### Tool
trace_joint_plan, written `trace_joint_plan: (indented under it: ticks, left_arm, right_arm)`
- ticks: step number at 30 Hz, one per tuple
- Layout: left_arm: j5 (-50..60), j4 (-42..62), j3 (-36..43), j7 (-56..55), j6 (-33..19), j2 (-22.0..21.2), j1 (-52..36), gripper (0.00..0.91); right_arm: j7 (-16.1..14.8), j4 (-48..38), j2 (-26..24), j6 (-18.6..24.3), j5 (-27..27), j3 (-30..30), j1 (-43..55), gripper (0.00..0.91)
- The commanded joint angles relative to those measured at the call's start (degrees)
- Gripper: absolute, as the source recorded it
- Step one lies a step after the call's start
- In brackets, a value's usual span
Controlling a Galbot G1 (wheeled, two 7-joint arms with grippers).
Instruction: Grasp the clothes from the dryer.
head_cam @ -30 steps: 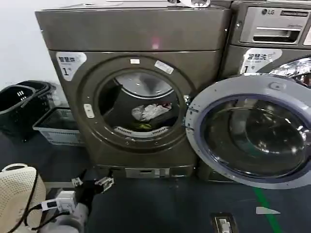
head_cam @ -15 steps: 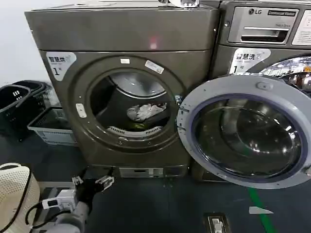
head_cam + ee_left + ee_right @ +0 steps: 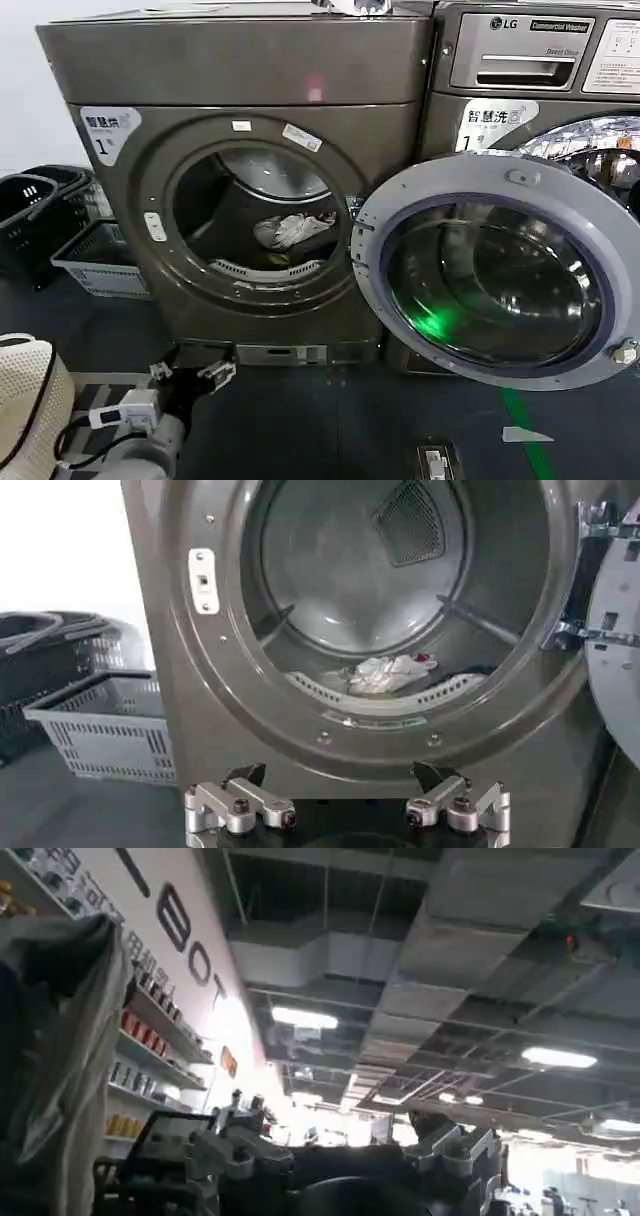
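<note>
Head view first: dryer point(image 3: 240, 70) stands with its door point(image 3: 495, 270) swung wide to the robot's right, and the clothes point(image 3: 290, 230) lie on the drum floor just behind the lip — a whitish piece, with a dim yellow-green scrap below it near the rim. The left end effector point(image 3: 190, 378) sits low by the floor in front of the machine's base, fingers spread, so the clothes lie up and forward of it, slightly toward the right. Baskets point(image 3: 95, 255) stand beside the dryer on the left. Left wrist view: the left end effector point(image 3: 345, 805) is open, aimed level at the panel under the porthole; the clothes point(image 3: 385, 672) sit above its line, a crumpled heap stretched sideways across the drum. The arm looks to need a lift, then a reach in. Right wrist view: the right end effector point(image 3: 350, 1163) points up at the ceiling, fingers apart, holding nothing — parked, so the left arm is the nearer one.
</note>
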Motion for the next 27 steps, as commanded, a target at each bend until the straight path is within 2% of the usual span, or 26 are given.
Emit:
trace_joint_plan:
  ticks: [1,27]
  left_arm:
    - [0.03,0.06,-0.02,0.14,2.81,0.05,-0.04,0.907]
    - [0.65,-0.22,0.84,0.43,2.81,-0.18,1.05,0.907]
  right_arm:
    - [0.26,0.03,0.06,0.19,0.30,0.17,-0.05,0.907]
    - [0.69,-0.29,0.61,0.58,1.53,0.76,-0.45,0.907]
